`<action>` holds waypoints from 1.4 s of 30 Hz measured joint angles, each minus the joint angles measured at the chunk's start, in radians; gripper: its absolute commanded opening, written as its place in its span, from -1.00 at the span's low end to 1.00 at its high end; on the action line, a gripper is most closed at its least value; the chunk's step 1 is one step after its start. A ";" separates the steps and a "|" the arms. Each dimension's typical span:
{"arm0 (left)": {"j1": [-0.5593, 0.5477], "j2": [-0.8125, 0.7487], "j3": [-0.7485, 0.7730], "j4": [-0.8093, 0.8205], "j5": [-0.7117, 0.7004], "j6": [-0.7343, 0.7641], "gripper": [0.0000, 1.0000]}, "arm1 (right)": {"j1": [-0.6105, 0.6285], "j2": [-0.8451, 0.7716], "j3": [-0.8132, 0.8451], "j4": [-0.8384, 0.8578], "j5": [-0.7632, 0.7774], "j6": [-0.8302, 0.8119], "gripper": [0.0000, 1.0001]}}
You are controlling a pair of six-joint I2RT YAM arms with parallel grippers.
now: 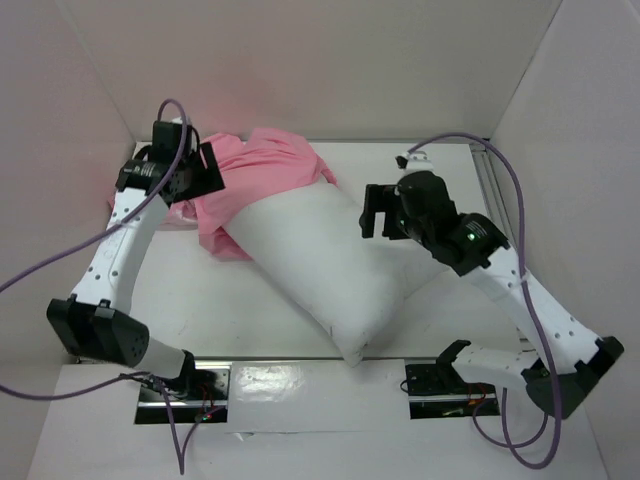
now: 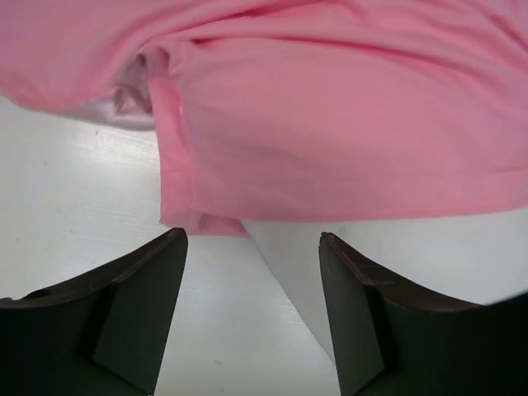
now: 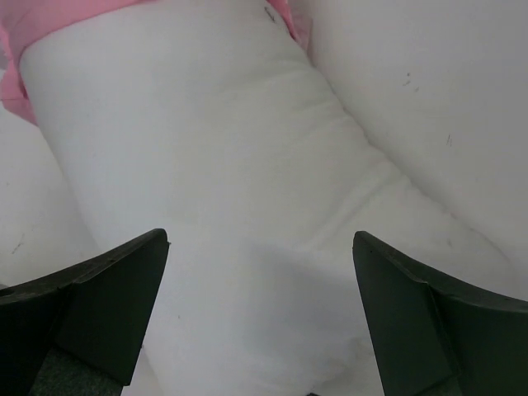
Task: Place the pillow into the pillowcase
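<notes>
I have my left arm stretched far-left, its gripper (image 1: 205, 172) spread empty at the pillowcase (image 1: 255, 170), and my right gripper (image 1: 372, 212) gaping beside the pillow (image 1: 320, 265), which lies diagonally between the arms, far-left end tucked in the pink, other end pointing near-right.

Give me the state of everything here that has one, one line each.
pillow: lying diagonally on the table, far end covered by the pillowcase, most of it outside.
pillowcase: bunched up over the pillow's far end.
left gripper: open, empty, at the pillowcase's hem.
right gripper: open, empty, above the pillow.
</notes>
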 measured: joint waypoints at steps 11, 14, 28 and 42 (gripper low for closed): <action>0.084 -0.149 -0.719 0.259 0.036 -0.169 0.82 | 0.237 0.555 0.443 -0.005 0.092 -0.158 1.00; 0.093 -0.149 -0.743 0.311 0.028 -0.206 0.84 | 0.309 0.662 0.488 -0.015 0.098 -0.180 1.00; 0.124 -0.062 -0.780 0.474 -0.032 -0.243 0.78 | 0.373 0.856 0.663 -0.089 0.072 -0.251 1.00; 0.131 -0.035 -0.809 0.600 0.025 -0.267 -1.00 | 0.380 0.919 0.661 -0.105 0.092 -0.278 0.95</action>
